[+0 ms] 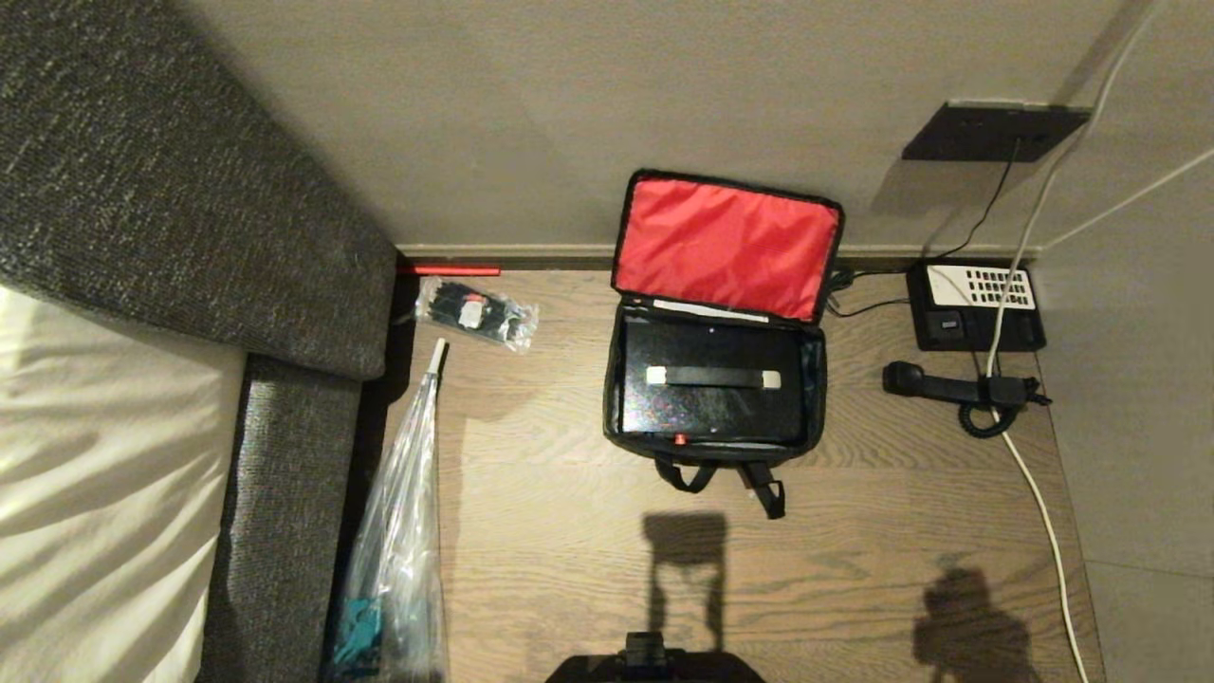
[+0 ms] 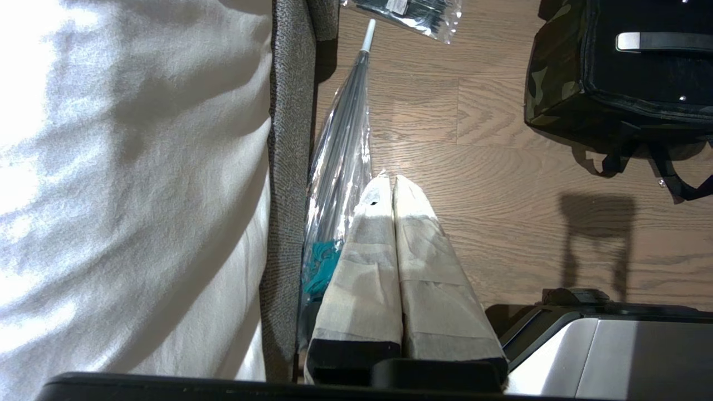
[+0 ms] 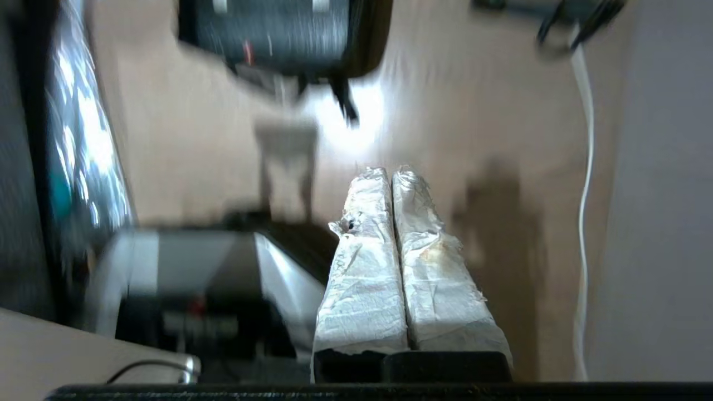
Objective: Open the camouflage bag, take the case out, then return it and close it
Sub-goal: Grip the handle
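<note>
Right gripper (image 3: 392, 174): taped fingers pressed together, clenched on nothing, hanging above bare wooden floor (image 1: 854, 531) near the robot's base.
Left gripper (image 2: 390, 181): also clenched and empty, parked over the floor beside a folded clear umbrella (image 2: 340, 156) that lies along the sofa edge (image 2: 287, 167).
Camouflage bag (image 1: 713, 379): well ahead of both grippers, against the wall; its lid stands open, leaning back so the red lining (image 1: 726, 247) faces the room, probably propped by the wall to leave the opening free.
Case (image 1: 713, 389): flat inside the open bag, handle (image 1: 713, 377) uppermost, not yet lifted out.
Relation: right gripper well apart from the bag, nearer its dangling black straps (image 1: 730, 479) than the case.
Surroundings: desk phone (image 1: 977, 305), handset off, to the bag's right.
</note>
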Motion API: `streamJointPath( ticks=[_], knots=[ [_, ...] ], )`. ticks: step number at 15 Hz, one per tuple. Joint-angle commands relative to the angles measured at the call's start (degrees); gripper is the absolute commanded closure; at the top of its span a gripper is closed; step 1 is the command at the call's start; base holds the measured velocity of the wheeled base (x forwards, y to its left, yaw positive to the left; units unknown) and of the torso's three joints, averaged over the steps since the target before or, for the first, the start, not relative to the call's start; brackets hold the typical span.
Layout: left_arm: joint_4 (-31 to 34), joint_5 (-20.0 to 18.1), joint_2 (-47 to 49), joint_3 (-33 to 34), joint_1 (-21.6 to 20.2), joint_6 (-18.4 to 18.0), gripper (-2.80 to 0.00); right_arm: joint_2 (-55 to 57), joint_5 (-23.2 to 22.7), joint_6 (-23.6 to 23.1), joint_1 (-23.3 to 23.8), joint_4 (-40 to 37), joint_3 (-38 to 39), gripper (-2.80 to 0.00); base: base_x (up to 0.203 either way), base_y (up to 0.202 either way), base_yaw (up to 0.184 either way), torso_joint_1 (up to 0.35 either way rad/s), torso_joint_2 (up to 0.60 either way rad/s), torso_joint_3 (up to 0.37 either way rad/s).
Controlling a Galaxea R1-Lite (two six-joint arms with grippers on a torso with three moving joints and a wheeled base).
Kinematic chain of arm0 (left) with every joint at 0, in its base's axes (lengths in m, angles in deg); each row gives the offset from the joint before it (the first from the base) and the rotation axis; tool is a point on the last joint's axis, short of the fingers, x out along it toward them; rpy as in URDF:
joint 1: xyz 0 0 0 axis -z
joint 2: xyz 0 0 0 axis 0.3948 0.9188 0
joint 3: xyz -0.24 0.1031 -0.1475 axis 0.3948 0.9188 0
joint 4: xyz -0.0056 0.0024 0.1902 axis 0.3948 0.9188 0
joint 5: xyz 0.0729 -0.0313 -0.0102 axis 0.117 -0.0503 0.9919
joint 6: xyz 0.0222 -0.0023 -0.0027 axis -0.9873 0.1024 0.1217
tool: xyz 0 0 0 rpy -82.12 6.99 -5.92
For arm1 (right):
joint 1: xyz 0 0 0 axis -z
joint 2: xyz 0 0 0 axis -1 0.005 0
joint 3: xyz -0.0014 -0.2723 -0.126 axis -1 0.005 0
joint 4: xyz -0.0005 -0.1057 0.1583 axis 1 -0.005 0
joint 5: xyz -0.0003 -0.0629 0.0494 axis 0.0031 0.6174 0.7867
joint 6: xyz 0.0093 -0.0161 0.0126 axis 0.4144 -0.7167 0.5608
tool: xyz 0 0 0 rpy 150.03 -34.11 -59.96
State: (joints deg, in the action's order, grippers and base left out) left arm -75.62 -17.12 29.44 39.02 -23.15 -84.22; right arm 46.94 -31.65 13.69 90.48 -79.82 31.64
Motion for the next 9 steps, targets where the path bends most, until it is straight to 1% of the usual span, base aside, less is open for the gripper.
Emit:
streamJointPath(
  ticks=[1,3,4,5,6,7,9],
  knots=[
    [0.01,0.01,0.0,0.0,-0.01,0.01,0.0,28.16,-1.1,-3.05,-0.11,2.48,-4.45,0.0,0.0,0.0,0.0,0.0,0.0,0.0],
    [0.01,0.01,0.0,0.0,-0.01,0.01,0.0,44.17,-1.95,-5.79,-1.89,9.07,-7.43,0.0,0.0,0.0,0.0,0.0,0.0,0.0],
    [0.01,0.01,0.0,0.0,-0.01,0.01,0.0,51.46,-2.08,-6.9,-3.52,12.32,-9.05,-2.8,0.0,0.0,0.0,0.0,0.0,0.0],
    [0.01,0.01,0.0,0.0,-0.01,0.01,0.0,57.87,-1.42,-7.77,-5.53,14.87,-10.83,-2.8,0.0,0.0,0.0,0.0,0.0,0.0],
    [0.01,0.01,0.0,0.0,-0.01,0.01,0.0,64.56,0.9,-8.49,-7.99,17.37,-13.07,-2.8,0.0,0.0,0.0,0.0,0.0,0.0],
    [0.01,0.01,0.0,0.0,-0.01,0.01,0.0,70.63,4.59,-9.02,-10.75,19.67,-15.28,-2.8,0.0,0.0,0.0,0.0,0.0,0.0],
    [0.01,0.01,0.0,0.0,-0.01,0.01,0.0,81.47,16.21,-9.86,-16.57,25.55,-19.58,-2.8,0.0,0.0,0.0,0.0,0.0,0.0]
  ],
)
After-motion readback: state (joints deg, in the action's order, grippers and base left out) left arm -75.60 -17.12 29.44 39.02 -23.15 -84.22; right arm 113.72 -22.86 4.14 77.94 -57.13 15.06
